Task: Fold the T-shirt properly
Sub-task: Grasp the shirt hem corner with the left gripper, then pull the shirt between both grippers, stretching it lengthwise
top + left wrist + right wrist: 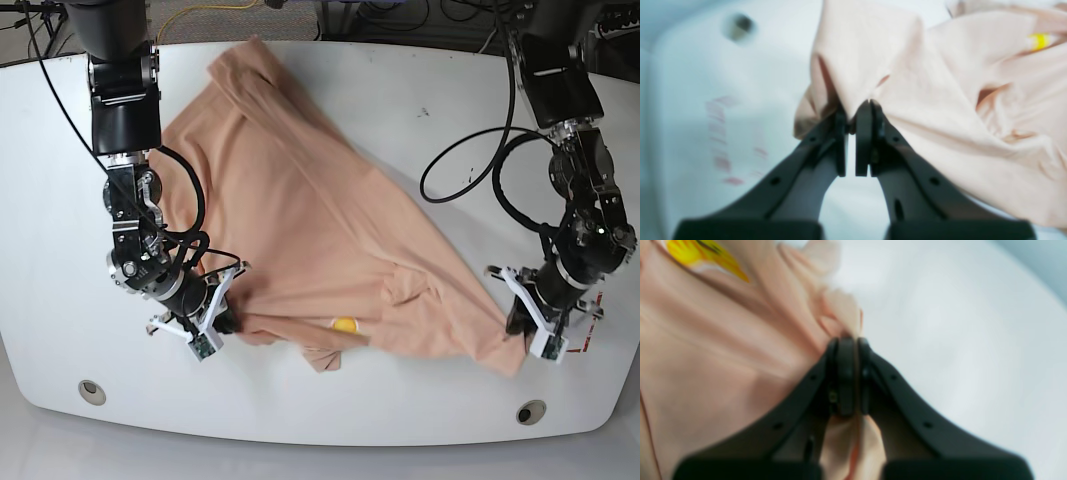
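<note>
The peach T-shirt (320, 220) lies rumpled and stretched diagonally across the white table, with its yellow face print (344, 325) near the front edge. My left gripper (517, 335), on the right of the base view, is shut on the shirt's front right corner. In the left wrist view the black fingers (863, 133) pinch a fold of the T-shirt (940, 100). My right gripper (228, 322), on the left of the base view, is shut on the shirt's front left edge. In the right wrist view the cloth (723, 350) bunches between its closed pads (846, 373), and the print (700, 253) shows at top left.
The white table (420, 110) has round holes at the front left (91, 390) and front right (530, 411). Red marks (580, 345) sit beside my left gripper. Black cables (470, 170) loop over the table's right side. Both arm bases stand at the back corners.
</note>
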